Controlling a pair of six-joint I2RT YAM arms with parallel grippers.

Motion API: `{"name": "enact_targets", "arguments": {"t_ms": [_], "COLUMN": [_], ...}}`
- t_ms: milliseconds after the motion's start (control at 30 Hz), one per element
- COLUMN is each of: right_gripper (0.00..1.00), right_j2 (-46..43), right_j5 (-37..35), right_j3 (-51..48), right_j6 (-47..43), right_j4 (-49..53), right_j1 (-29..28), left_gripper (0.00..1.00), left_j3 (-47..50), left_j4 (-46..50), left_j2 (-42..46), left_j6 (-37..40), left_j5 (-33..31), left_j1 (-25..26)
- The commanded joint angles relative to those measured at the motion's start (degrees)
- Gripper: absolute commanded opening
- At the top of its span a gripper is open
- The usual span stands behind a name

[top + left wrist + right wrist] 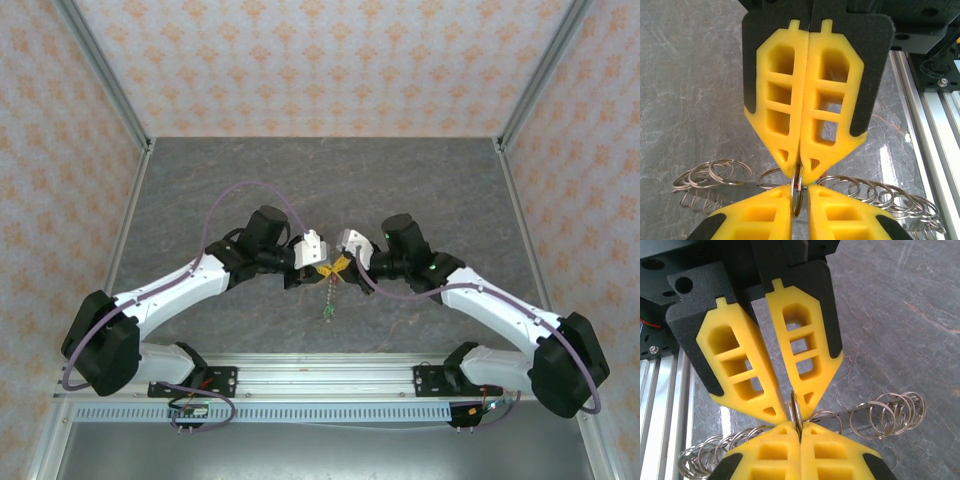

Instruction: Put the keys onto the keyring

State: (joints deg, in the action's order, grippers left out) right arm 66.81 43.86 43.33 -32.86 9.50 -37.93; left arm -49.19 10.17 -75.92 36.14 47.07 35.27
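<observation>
— Where's the chain of silvery linked wire rings [715, 175]?
— One ring is between both, tip to tip: left gripper [800, 175] still closing, right gripper's yellow fingers clamped; small green tag [327, 315] at its near end

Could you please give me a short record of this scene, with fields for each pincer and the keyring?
left pincer: closing on a metal ring
right pincer: shut on that ring, tips meeting the left's
ring chain: linked metal rings trailing to both sides of the pincers
green tag: at the chain's end nearest the arm bases
keys: too small to make out
</observation>
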Motion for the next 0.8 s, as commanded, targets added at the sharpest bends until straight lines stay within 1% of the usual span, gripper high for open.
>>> {"name": "enact_targets", "arguments": {"t_ms": [0, 100, 200, 267, 333, 467, 600, 767], "right_gripper": [0.0, 0.0, 0.0, 0.02, 0.05, 0.12, 0.16, 0.15], "right_j2": [0.7, 0.4, -0.8, -1.5, -2.0, -2.6, -2.5, -2.9], "right_j5": [-2.9, -3.3, -3.5, -3.2, 0.7, 8.0, 8.8, 8.2], "right_j3": [5.2, 5.4, 4.2, 2.4, 0.4, -4.9, -7.6, -9.9], "right_j6": [-3.8, -3.2, -1.8, -0.1, 1.8, 7.9, 10.0, 11.6], "right_j4": [7.1, 6.6, 3.7, 0.5, -2.2, -12.2, -16.5, -20.5], "right_j1": [-1.8, -2.2, -2.2, -1.9, -0.5, 2.6, 3.0, 3.9], "left_gripper": [0.12, 0.0, 0.0, 0.0, 0.0, 0.0, 0.0, 0.0], "left_j3": [-2.0, -2.0, -1.0, 0.2, 1.5, 3.2, 3.3, 3.5], "left_j4": [2.4, 2.3, 0.0, -2.7, -6.5, -12.6, -14.7, -15.9], "left_j2": [-0.4, -0.4, 0.1, 0.5, 1.0, 1.5, 1.4, 1.1], "left_j6": [1.9, 1.2, -0.7, -2.3, -4.9, -8.7, -9.8, -9.9], "left_j5": [-1.4, -1.9, -1.4, 0.1, 2.5, 6.8, 10.4, 13.9], "left_j1": [0.6, 0.6, 0.6, 0.4, 0.1, -0.7, -1.1, -1.3]}}
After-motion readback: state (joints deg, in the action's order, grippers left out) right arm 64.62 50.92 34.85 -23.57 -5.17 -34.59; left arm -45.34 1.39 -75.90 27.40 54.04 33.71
